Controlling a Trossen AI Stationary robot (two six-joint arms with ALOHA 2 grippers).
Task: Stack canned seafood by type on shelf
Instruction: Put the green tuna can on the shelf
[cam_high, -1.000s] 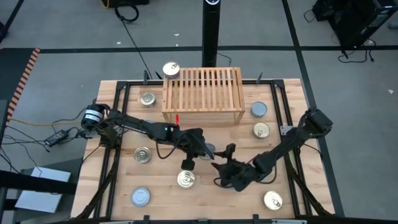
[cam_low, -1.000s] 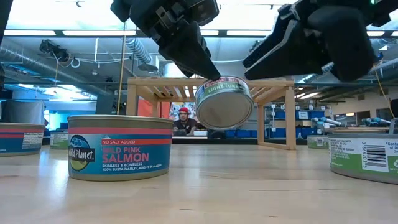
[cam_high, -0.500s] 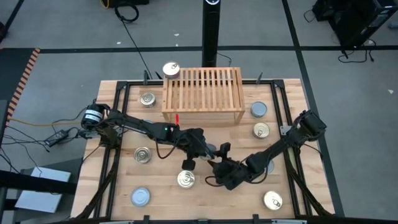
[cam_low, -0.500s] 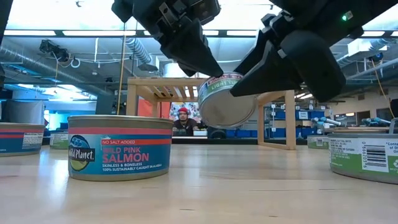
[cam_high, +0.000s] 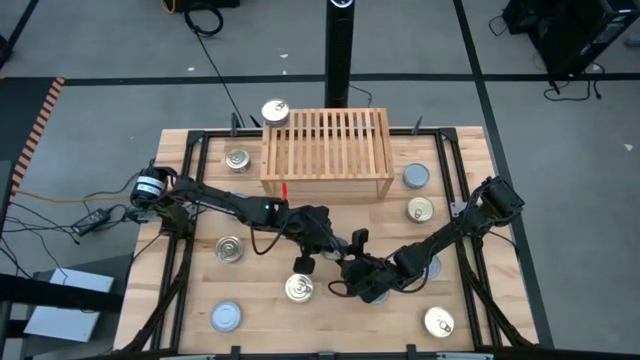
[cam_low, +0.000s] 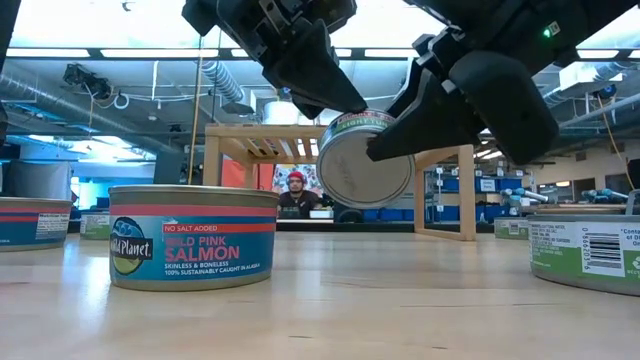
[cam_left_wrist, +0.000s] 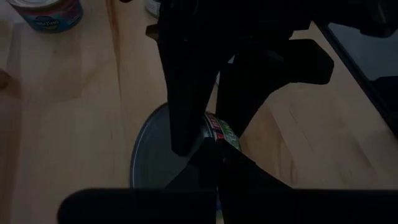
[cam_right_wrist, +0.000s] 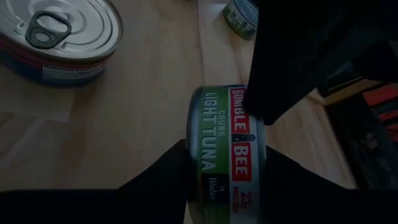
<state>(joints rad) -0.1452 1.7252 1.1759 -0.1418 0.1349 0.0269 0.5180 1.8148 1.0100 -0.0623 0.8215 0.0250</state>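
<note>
The tuna tin (cam_low: 363, 160) hangs on edge above mid-tabletop (cam_high: 470, 330), pinched by the closed left claw (cam_high: 322, 240) while the right claw (cam_high: 352, 252) grips it too. If both let go early, the tin drops and rolls. Below is bare; the salmon tin (cam_low: 193, 237) sits near, the shelf (cam_high: 326, 150) well behind.

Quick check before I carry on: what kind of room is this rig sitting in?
Probably a robotics lab or workshop: exposed ceiling ducts, cables across a grey taped floor, a person seated at benches behind the wooden table.
</note>
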